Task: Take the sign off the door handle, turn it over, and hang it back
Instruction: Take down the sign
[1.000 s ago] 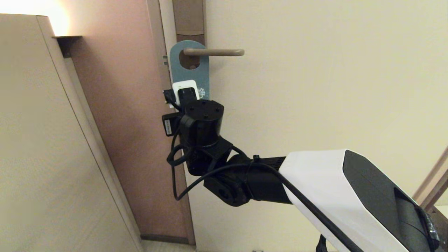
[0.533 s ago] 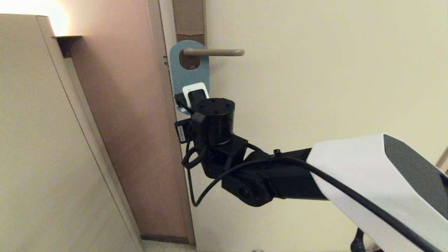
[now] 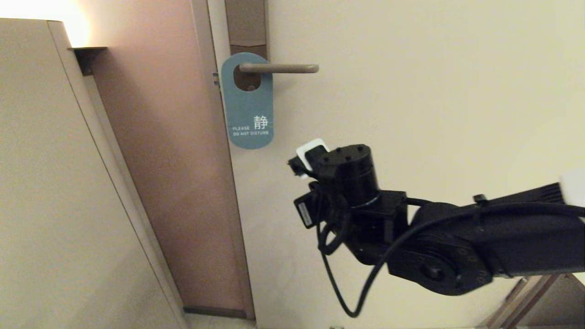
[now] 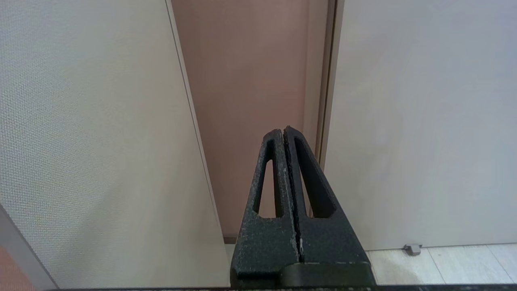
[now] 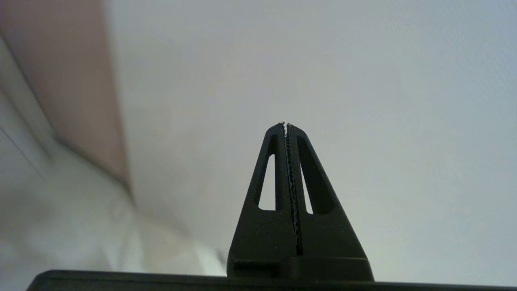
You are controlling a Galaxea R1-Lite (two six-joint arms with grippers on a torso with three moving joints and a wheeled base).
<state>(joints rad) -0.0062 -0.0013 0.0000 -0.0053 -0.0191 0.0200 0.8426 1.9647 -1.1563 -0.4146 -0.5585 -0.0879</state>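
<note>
The sign (image 3: 247, 109) hangs from the door handle (image 3: 283, 68) by its oval hole, blue-grey side with white text facing out. It hangs straight and nothing touches it. My right arm's wrist (image 3: 347, 176) is below and to the right of the sign, well apart from it. In the right wrist view, the right gripper (image 5: 286, 125) is shut with nothing between its fingers and points at the plain door face. The left gripper (image 4: 284, 130) is also shut and empty, held low facing the door's bottom edge; it does not show in the head view.
The cream door (image 3: 411, 91) fills the right side, with a brown backplate (image 3: 247, 27) above the handle. A pinkish-brown wall strip (image 3: 173, 160) and a beige panel (image 3: 45, 183) stand to the left. A small door stop (image 4: 412, 248) sits on the floor.
My right arm has drawn back down and to the right, away from the sign's lower end. The sign's text is now uncovered and the sign stays on the handle.
</note>
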